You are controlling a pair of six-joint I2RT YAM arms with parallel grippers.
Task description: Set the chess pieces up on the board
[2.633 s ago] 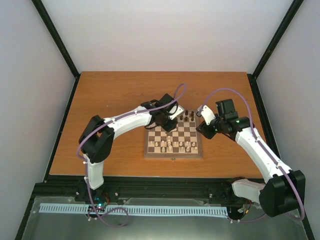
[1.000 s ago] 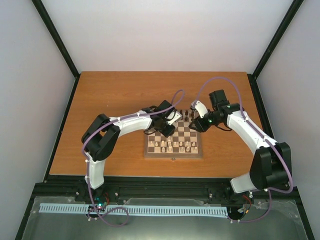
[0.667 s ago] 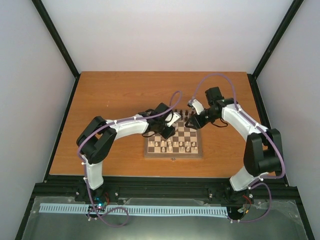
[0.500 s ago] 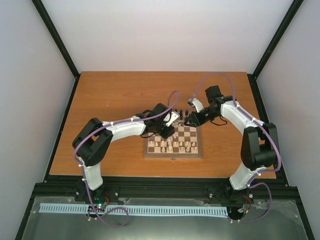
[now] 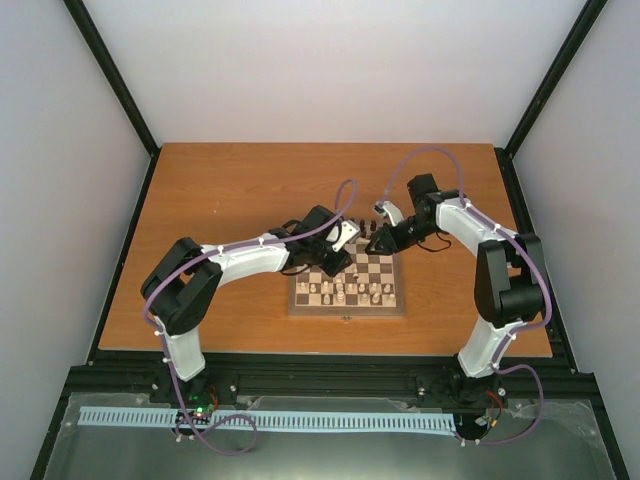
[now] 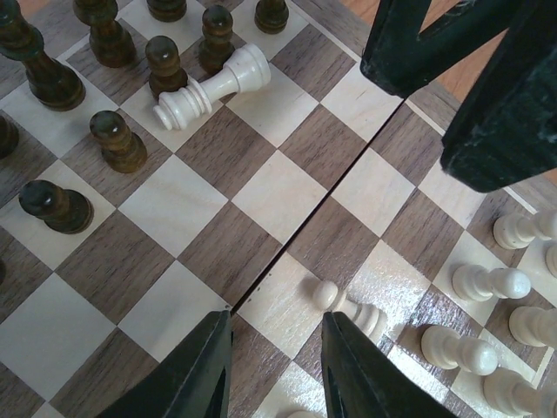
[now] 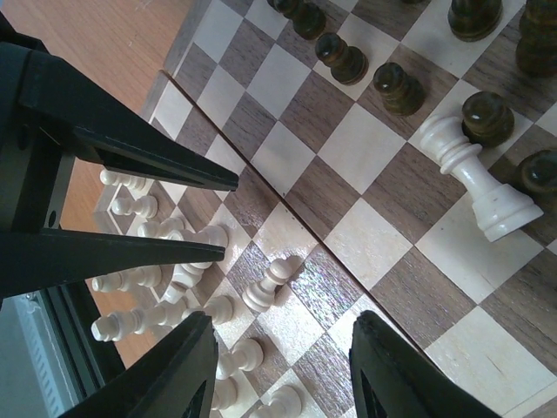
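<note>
One square wooden chessboard, checkered walnut-brown and cream, is set at the centre of the orange-brown wooden table. Turned dark brown pieces are gathered at its 12 o'clock side and glossy cream pieces at 6 o'clock. One toppled cream piece is seen among the dark ones, and one cream pawn is toppled alone. Two grippers are held over the board. The left gripper, at 11 o'clock, is narrowly parted and empty. The right gripper, at 1 o'clock, is partly open and empty, having been brought in from the 3 o'clock edge.
</note>
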